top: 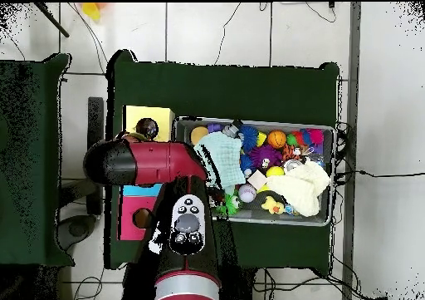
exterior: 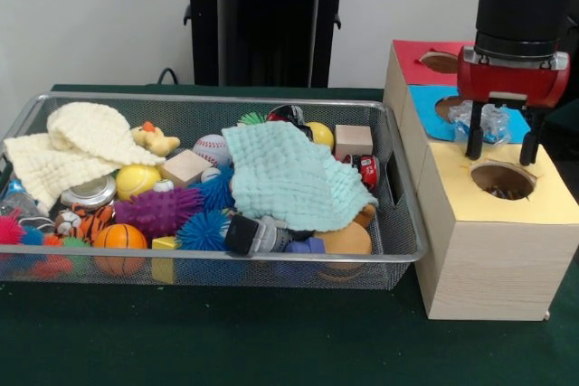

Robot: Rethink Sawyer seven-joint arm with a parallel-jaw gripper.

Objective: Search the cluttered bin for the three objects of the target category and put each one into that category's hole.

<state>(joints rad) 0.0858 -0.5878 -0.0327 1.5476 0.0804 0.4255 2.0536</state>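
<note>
Green worktop (exterior: 226, 341): my gripper (exterior: 500, 144) hangs spread over box (exterior: 493, 241), crinkly bag (exterior: 484, 120) on blue top behind fingers, not held; bin (exterior: 398, 250) still cluttered.

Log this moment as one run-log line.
gripper: open, over wooden box, between blue hole and yellow hole | crumpled clear plastic on blue top behind fingers, not held | bin: cluttered

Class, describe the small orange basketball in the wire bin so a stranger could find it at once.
Start at the silver wire mesh bin on the green table. Go to its front wall, towards the end with the cream cloth. The small orange basketball sits there against the mesh; its black seam lines set it apart from the spiky purple ball behind it.
</note>
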